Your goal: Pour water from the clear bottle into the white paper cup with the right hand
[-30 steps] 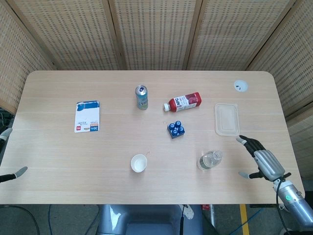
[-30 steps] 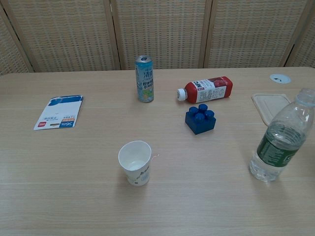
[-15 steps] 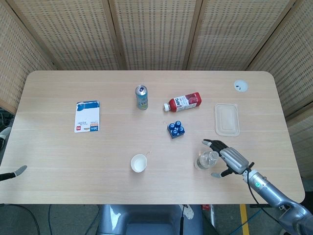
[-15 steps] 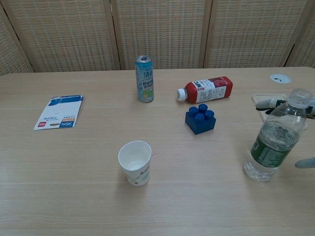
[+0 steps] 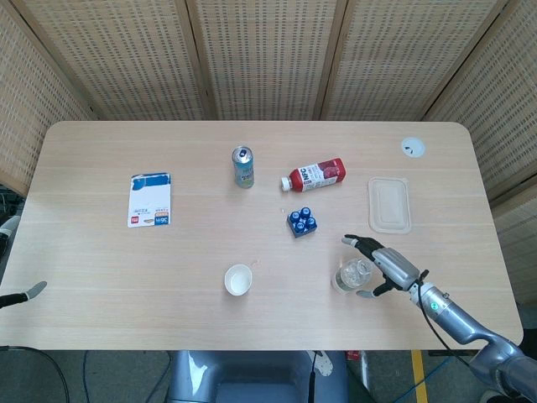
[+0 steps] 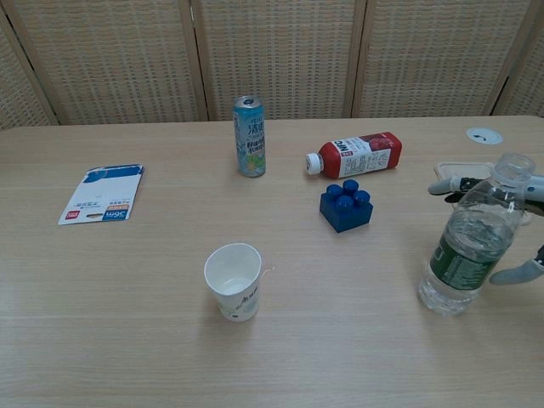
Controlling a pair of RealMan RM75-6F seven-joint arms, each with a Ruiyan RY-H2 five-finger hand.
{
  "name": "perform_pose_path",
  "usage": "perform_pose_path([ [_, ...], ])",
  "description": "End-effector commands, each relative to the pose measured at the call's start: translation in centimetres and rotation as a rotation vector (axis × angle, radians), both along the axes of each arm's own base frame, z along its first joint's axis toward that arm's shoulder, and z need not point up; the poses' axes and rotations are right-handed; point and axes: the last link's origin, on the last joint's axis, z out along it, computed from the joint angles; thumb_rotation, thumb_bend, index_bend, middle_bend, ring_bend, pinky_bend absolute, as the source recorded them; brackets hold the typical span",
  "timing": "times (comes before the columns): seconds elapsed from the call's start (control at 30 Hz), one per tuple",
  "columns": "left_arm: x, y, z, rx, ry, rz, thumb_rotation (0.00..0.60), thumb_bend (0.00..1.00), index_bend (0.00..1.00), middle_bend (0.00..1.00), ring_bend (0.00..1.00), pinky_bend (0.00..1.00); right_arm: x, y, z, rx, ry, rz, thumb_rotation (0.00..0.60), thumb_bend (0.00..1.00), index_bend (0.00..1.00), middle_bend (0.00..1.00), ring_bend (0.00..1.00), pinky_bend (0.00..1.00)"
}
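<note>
Clear bottle [image 6: 468,240] upright on the table [image 5: 101,269] near the front right, white paper cup [image 6: 233,281] standing well apart to its left. Right hand [image 5: 388,268] spread around the bottle, fingers [image 6: 448,186] apart, grip not certain. Left hand [image 5: 23,294] barely visible at the left edge, state unclear.

Matt pale wood table [image 5: 101,277], glossy clear plastic bottle [image 6: 467,246], white paper cup [image 6: 233,281]
</note>
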Motion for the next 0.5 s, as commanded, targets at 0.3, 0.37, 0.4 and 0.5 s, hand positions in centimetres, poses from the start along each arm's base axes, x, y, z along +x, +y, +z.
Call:
perform_pose_path([
  [0.3, -0.1, 0.3, -0.3, 0.001, 0.011, 0.017, 0.600, 0.12, 0.00, 0.00, 0.00, 0.00, 0.9, -0.7, -1.6, 0.103, -0.040, -0.017, 0.600, 0.00, 0.00, 0.00, 0.00, 0.00],
  [0.37, -0.1, 0.4, -0.3, 0.000, 0.012, 0.021, 0.600, 0.13, 0.00, 0.00, 0.00, 0.00, 1.0, -0.7, -1.9, 0.119, -0.052, -0.026, 0.600, 0.00, 0.00, 0.00, 0.00, 0.00],
  [0.4, -0.1, 0.5, -0.4, -0.001, 0.013, 0.022, 0.600, 0.13, 0.00, 0.00, 0.00, 0.00, 1.0, -0.7, -2.1, 0.125, -0.055, -0.029, 0.600, 0.00, 0.00, 0.00, 0.00, 0.00],
  [0.5, -0.2, 0.6, -0.4, 0.003, 0.019, 0.030, 0.600, 0.12, 0.00, 0.00, 0.00, 0.00, 1.3, -0.8, -2.8, 0.135, -0.109, -0.053, 0.600, 0.00, 0.00, 0.00, 0.00, 0.00],
])
